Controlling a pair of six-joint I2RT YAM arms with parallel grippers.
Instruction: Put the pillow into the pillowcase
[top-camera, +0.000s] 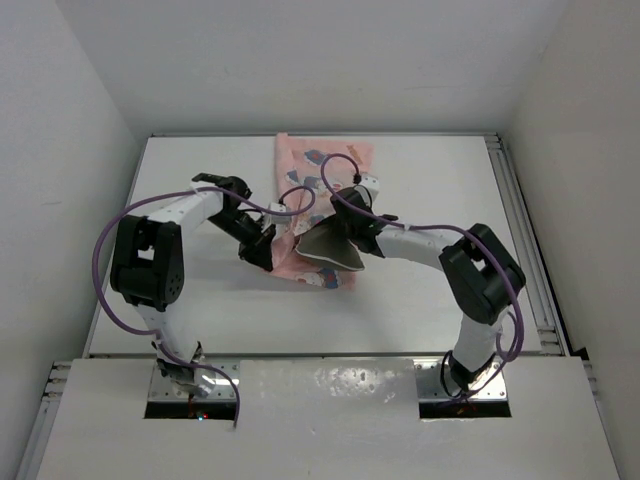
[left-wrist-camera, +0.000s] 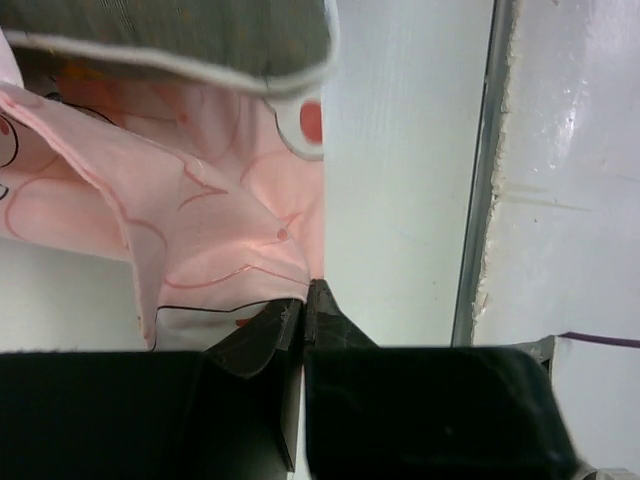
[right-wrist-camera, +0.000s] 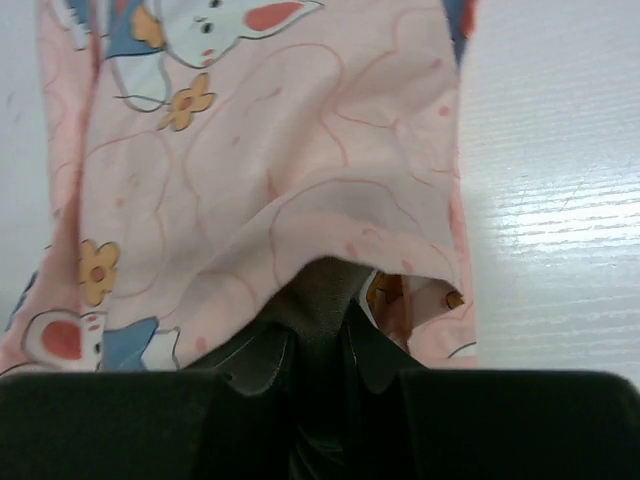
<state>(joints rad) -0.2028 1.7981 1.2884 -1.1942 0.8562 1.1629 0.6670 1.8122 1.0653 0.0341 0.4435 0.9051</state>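
Pink thin fabric at the one rabbit-printed pillowcase's (top-camera: 295, 160) near-left corner is pinched in the left gripper (left-wrist-camera: 305, 296), mid-worktop (top-camera: 200, 310). To the right, the right gripper (right-wrist-camera: 320, 330) is clamped on the one flat olive-grey pillow (top-camera: 330, 250), which sits partly inside the case.

Bright, even, diffuse light from overhead in the top view; only faint, soft-edged shadows on the white tabletop (top-camera: 420, 300). Small specular glints on the glossy near panel (top-camera: 330, 385). In the left wrist view, sharp focus on the pink pillowcase (left-wrist-camera: 200, 220), washed-out glare along the right, and a black, underexposed left pincer (left-wrist-camera: 304, 300) with little detail. In the right wrist view, crisp print up top, streaky sheen on the tabletop, the pillow (right-wrist-camera: 320, 290) in deep shade, the right pincer (right-wrist-camera: 320, 350) dark and blurred.
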